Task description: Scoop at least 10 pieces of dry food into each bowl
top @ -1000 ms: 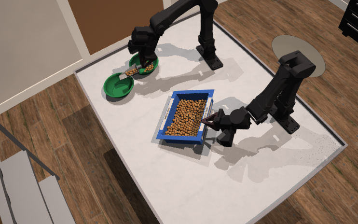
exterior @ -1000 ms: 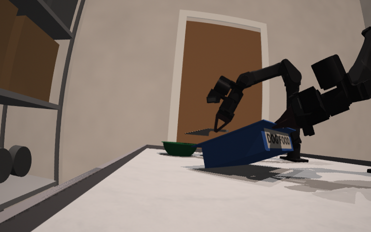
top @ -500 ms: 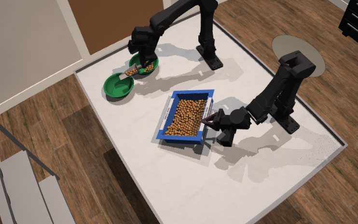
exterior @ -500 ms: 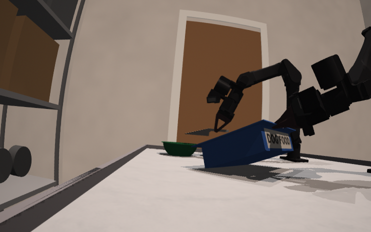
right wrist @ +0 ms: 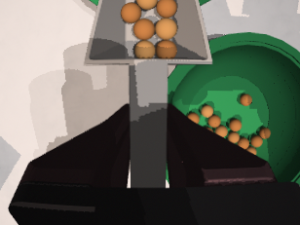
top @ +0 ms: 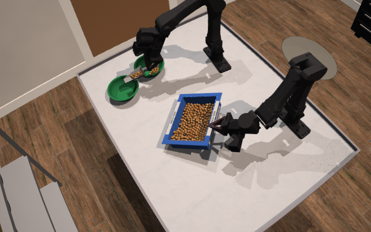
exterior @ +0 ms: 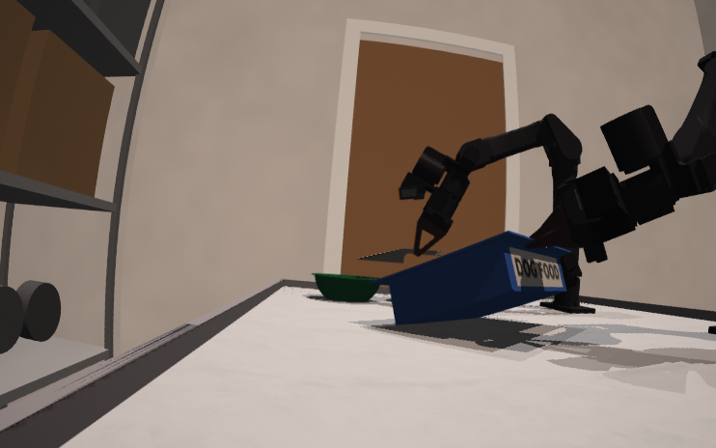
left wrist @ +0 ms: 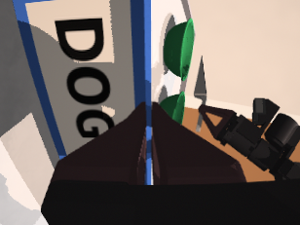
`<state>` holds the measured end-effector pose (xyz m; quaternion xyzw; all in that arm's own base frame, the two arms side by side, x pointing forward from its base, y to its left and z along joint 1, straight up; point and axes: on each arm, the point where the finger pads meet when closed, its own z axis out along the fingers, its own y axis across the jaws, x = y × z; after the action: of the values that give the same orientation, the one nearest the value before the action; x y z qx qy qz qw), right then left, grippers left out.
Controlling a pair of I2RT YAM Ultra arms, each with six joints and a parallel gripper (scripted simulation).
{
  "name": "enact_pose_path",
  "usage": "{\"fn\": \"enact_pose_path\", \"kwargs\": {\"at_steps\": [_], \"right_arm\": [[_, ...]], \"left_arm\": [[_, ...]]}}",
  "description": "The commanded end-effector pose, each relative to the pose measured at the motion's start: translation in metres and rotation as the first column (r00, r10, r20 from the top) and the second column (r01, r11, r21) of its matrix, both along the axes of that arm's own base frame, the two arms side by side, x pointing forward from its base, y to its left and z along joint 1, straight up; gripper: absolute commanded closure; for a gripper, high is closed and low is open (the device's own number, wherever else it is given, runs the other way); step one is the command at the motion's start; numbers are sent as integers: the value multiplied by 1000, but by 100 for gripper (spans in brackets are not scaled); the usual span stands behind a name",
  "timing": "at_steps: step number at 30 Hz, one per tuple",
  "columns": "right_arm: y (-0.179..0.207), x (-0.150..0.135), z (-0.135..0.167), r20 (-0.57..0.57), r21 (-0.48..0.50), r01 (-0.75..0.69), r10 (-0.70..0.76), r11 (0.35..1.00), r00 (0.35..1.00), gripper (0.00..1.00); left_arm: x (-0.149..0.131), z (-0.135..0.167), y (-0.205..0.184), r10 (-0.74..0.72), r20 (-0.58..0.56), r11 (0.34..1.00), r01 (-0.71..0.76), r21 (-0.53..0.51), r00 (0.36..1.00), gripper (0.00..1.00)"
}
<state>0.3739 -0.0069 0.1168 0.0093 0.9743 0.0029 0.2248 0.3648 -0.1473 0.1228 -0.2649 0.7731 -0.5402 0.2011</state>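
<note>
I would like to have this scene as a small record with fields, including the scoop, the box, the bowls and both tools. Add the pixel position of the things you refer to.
scoop: loaded, reaching over the near side of the bowl without visible food
right tool (top: 149,68) (exterior: 417,253) (left wrist: 199,107) (right wrist: 148,113): shut on the scoop (top: 128,79) (exterior: 388,255) (left wrist: 200,87) (right wrist: 148,87) handle
left tool (top: 210,125) (exterior: 529,245) (left wrist: 148,102): shut at the rim of the box
box (top: 186,143) (exterior: 454,290) (left wrist: 140,48): tilted, one end raised, plenty of food
food-holding bowl (top: 138,65) (right wrist: 287,96): at least ten pieces visible
other bowl (top: 122,94): no pieces visible
</note>
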Motion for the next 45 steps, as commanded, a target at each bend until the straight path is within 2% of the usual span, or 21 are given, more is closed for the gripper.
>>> {"fn": "enact_pose_path", "kwargs": {"at_steps": [1,5,14,15,26,30,32,45], "right_arm": [[3,10,15,54,-4,-4,4,1000,999,100],[4,7,9,-10,-3,-6,6,1000,1000,100],[0,10,25,-24,-1,2,-2,1000,1000,100],[2,11,16,-58,-1,-1,1,1000,998,100],[4,15,33,-107,-2,-6,5,1000,994,100],[4,14,40,-87,-2,-6,6,1000,996,100],[3,4,27,-74,0,-4,4,1000,997,100],[-1,-11,35,151,2,5,-5,1000,988,100]], "left_arm": [[6,39,-12,-63,140,998,64,-6,988,100],[6,39,-12,-63,140,998,64,-6,988,100],[6,39,-12,-63,140,998,64,-6,988,100],[6,39,-12,-63,140,998,64,-6,988,100],[6,39,-12,-63,140,998,64,-6,988,100],[6,39,-12,-63,140,998,64,-6,988,100],[6,39,-12,-63,140,998,64,-6,988,100],[6,39,-12,-63,140,998,64,-6,988,100]]}}
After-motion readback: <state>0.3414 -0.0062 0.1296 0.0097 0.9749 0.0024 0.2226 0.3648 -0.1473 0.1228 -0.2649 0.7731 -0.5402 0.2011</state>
